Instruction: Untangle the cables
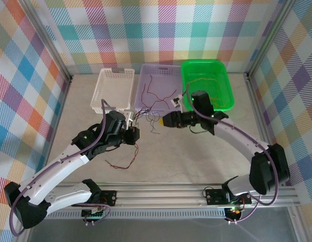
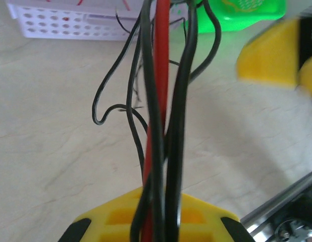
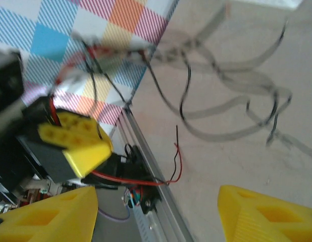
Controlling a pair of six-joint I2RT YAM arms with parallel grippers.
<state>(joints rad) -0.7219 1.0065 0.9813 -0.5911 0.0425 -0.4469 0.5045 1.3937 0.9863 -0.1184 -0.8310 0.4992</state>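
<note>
Your left gripper (image 1: pixel 132 135) is clamped on the cables (image 2: pixel 158 101). A tight bundle of black strands and one red strand runs straight between its fingers and on toward the purple basket (image 1: pixel 158 80). Your right gripper (image 3: pixel 157 201) has its jaws wide apart with nothing between them, just in front of that basket's near right corner.

More loose strands lie inside the purple basket. A dark red one curls on the table (image 1: pixel 85 151) well in front of it. The table is pale and stone-patterned. A white basket (image 1: pixel 113 85) sits just left of the purple basket and a green basket (image 1: pixel 206 83) just right of it. Pastel checked walls (image 1: pixel 24 75) stand behind and to either side.

In the right wrist view the strands blur into grey smears. In the left wrist view the bundle is cut off at the top edge, and you cannot tell which strand crosses which.
</note>
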